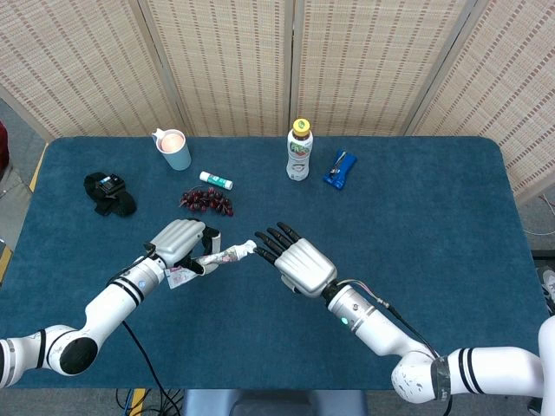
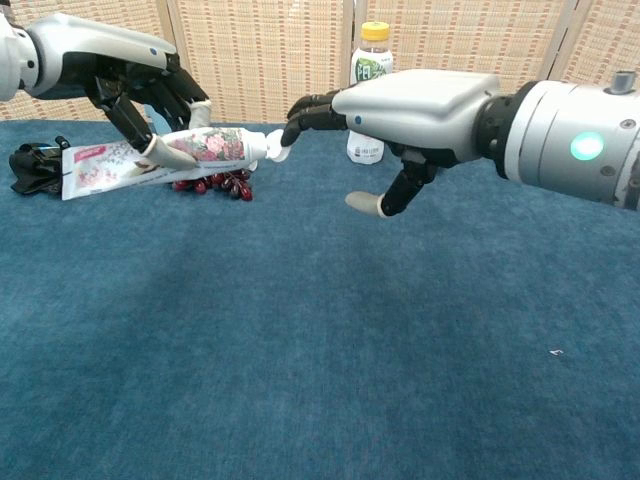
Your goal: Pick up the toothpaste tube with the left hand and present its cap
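Chest view, at the blue table (image 2: 300, 380): my left hand (image 2: 150, 95) holds the toothpaste tube (image 2: 160, 158) clear of the cloth, fingers on the far side of its body and the thumb on the near side, the tube lying nearly level with its cap (image 2: 276, 146) pointing right. My right hand (image 2: 400, 110) hovers just beside that cap, empty, fingers extended and spread, dark fingertips (image 2: 298, 118) touching or all but touching the white tip; from these angles I cannot tell which.

As I judge it, the lift is done and the presenting is in hand. To do it well I would keep the left grip on the middle of the tube, not creeping toward the cap, so the whole cap stays bare. I would hold the tube level and steady, cap aimed at the right hand, and avoid squeezing hard, since the body looks soft and could buckle or droop at the crimped end.

The tube is white with a pink and green flower print, a flat crimped tail (image 2: 72, 170) at the left and a small white cap at the right. In the head view it sits left of the table's middle, on the near half, between the two hands (image 1: 224, 254), with a bunch of dark red grapes (image 1: 205, 201) lying farther back.
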Controlling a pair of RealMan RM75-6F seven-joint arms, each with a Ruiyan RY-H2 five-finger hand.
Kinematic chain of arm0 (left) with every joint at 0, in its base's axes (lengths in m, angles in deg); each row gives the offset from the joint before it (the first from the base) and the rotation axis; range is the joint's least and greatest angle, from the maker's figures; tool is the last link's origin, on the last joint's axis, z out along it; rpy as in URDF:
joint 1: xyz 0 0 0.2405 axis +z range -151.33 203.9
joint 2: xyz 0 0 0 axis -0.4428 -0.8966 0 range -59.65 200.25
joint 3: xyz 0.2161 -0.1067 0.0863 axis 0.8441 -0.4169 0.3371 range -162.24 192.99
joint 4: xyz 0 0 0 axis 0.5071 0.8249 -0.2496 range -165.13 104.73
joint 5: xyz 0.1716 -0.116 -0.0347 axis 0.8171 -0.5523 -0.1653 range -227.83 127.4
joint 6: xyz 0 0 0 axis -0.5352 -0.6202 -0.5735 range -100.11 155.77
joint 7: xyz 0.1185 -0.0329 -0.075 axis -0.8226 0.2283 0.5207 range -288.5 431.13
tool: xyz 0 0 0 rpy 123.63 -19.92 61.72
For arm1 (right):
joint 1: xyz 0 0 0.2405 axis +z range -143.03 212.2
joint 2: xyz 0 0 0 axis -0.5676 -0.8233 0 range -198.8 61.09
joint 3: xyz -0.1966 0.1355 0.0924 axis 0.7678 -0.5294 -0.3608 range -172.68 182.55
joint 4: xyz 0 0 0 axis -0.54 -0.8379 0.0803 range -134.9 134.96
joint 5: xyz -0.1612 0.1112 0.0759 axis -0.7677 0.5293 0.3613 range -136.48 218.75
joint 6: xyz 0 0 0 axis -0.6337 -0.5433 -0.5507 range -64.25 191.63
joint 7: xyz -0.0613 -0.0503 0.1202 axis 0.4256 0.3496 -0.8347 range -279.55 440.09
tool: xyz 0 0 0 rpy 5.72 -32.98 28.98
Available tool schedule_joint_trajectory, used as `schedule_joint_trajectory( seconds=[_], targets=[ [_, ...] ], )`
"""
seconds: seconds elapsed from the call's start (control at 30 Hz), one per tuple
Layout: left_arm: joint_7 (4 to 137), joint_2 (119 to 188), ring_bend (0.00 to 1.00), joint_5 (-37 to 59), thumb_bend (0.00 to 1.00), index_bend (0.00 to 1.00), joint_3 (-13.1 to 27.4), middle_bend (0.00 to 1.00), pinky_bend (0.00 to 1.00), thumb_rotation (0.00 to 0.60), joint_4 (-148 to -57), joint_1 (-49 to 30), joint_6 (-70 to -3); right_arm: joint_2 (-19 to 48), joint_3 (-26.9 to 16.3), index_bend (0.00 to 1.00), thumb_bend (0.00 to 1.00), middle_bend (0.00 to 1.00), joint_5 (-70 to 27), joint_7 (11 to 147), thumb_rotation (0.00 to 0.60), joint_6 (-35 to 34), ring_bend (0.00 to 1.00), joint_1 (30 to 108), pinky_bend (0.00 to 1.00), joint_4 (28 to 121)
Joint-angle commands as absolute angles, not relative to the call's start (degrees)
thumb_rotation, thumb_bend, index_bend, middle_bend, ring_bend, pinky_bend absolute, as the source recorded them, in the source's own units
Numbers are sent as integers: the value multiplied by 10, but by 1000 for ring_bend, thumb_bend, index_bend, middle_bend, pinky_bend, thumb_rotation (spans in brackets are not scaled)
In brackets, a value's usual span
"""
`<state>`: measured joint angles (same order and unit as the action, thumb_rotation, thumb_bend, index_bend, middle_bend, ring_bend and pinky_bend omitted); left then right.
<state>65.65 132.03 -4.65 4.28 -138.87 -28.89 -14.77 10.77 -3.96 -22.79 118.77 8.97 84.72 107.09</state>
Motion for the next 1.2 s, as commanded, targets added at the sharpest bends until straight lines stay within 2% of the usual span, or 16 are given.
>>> schedule_joint_trajectory(
  seconds=[0.03, 0.93, 1.2],
  targets=[
    [660, 1318, 423, -43, 455, 582, 42, 664, 177, 600, -1390, -288, -148, 109, -39, 170, 354, 43, -225, 1186, 600, 89, 0, 849, 0, 1068],
    [703, 1297, 423, 7, 459, 582, 33, 663, 185, 600, -1417, -271, -141, 126, -35, 170, 355, 43, -204, 1165, 600, 91, 0, 869, 0, 1037],
    [694, 1308, 420, 6, 459, 577, 45, 659, 185, 600, -1392, -275, -133, 75, -25, 170, 355, 43, -240, 1146, 600, 53, 0, 839, 0, 1080]
  ],
)
